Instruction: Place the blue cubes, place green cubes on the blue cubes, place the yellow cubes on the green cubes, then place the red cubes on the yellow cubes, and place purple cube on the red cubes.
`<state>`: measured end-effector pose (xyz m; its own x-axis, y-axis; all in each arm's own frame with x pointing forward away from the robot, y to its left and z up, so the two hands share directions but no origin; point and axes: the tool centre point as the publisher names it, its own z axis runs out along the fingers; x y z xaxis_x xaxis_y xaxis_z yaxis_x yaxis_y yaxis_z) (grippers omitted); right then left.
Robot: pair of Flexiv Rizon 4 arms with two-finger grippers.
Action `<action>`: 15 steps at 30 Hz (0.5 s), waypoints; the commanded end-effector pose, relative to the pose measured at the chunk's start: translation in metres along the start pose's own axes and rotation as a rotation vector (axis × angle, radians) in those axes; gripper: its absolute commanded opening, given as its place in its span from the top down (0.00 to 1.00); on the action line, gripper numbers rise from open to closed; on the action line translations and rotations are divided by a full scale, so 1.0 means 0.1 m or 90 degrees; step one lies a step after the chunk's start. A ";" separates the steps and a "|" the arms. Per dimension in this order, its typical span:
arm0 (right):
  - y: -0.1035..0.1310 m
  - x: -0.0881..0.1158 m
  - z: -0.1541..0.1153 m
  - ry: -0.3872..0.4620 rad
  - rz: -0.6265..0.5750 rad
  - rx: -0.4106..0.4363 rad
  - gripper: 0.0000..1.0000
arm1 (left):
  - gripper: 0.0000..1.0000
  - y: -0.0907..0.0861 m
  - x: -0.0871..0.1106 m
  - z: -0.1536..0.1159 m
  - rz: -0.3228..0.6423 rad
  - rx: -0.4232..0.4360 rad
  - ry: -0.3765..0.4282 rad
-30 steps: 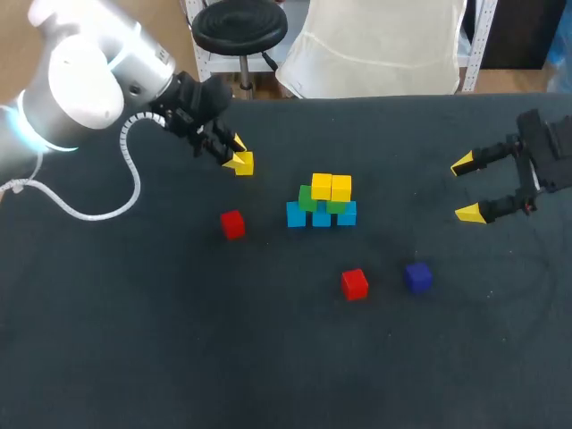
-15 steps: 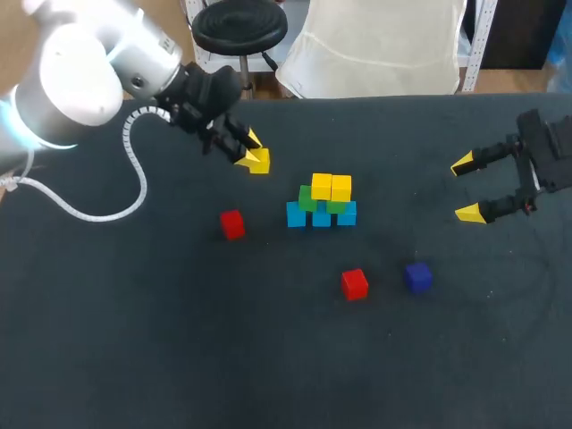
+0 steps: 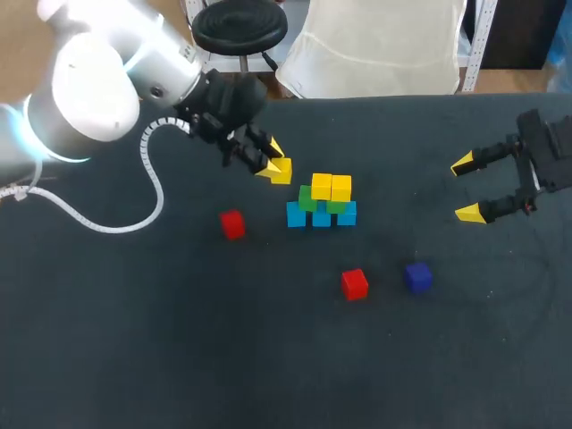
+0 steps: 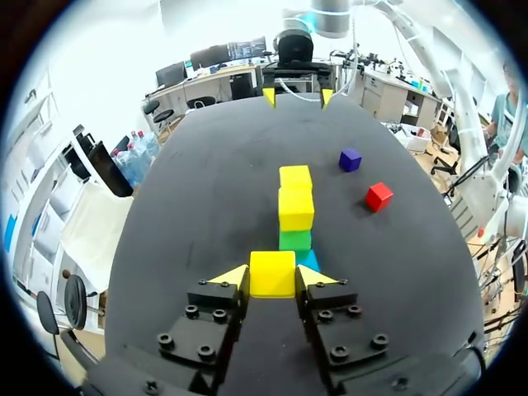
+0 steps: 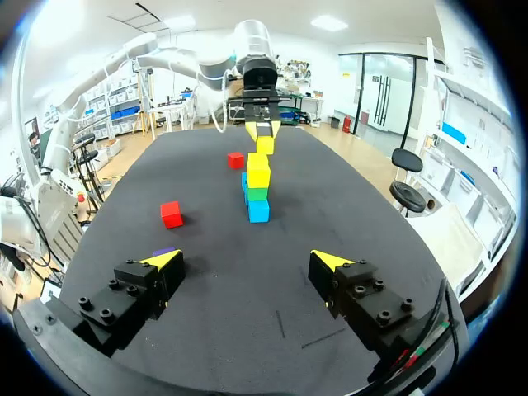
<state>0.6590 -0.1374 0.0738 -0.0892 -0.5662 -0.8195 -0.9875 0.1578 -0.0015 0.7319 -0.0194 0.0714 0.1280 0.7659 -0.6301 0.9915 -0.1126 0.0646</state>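
Left pincer [image 4: 272,280], clamped on a yellow cube [image 3: 281,171], is now nearer the stack [image 3: 322,202], likely to extend its yellow layer; right pincer [image 3: 471,189] hangs open by the counter [image 3: 429,357]'s right edge.

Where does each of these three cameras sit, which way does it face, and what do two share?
Head view: above, behind the table, looking down; left gripper and right gripper enter from the sides.
Left wrist view: on the left wrist, facing the cube stack; its fingers clamp a yellow cube.
Right wrist view: on the right wrist, facing the stack; open fingers show.
Both wrist views see the stack from opposite ends.
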 end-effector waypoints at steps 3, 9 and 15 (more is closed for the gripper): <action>-0.01 0.01 0.01 -0.001 -0.001 -0.001 0.00 | 1.00 -0.09 -0.07 0.01 0.006 -0.001 0.001; -0.01 0.01 0.01 -0.001 -0.001 -0.001 0.00 | 1.00 -0.11 -0.10 0.04 0.008 0.004 0.001; -0.01 0.01 0.01 -0.001 -0.001 -0.001 0.00 | 1.00 -0.13 -0.13 0.08 0.010 0.008 0.001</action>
<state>0.6590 -0.1374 0.0738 -0.0892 -0.5662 -0.8195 -0.9875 0.1578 -0.0015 0.7175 -0.0301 0.0734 0.1411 0.7623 -0.6317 0.9894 -0.1300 0.0641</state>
